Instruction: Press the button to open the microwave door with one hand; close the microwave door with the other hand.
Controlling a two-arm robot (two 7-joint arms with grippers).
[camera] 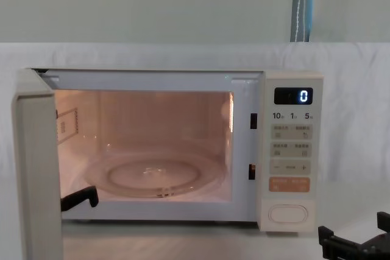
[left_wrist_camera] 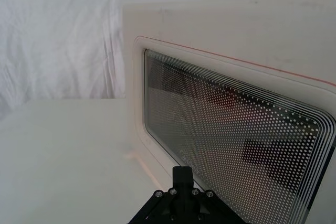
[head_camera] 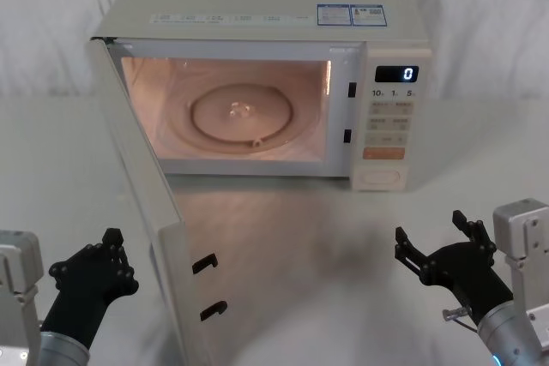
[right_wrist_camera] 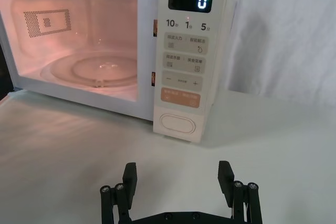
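The microwave door (head_camera: 141, 186) stands swung wide open to the left, its lit cavity and glass turntable (head_camera: 242, 113) exposed. In the left wrist view the door's outer face with the dotted glass window (left_wrist_camera: 236, 145) is close ahead. My left gripper (head_camera: 111, 242) hangs low at the left, outside the open door, with its fingers together (left_wrist_camera: 182, 174) and holding nothing. The wide cream button (head_camera: 380, 177) sits at the bottom of the control panel (right_wrist_camera: 178, 124) (camera: 287, 213). My right gripper (head_camera: 431, 237) is open, low at the right, a short way in front of the button (right_wrist_camera: 178, 174).
The microwave (head_camera: 257, 6) stands on a white-draped table (head_camera: 326, 263). The display (right_wrist_camera: 190, 0) reads 0. Two black latch hooks (head_camera: 206, 285) jut from the door's inner edge. White cloth hangs behind.
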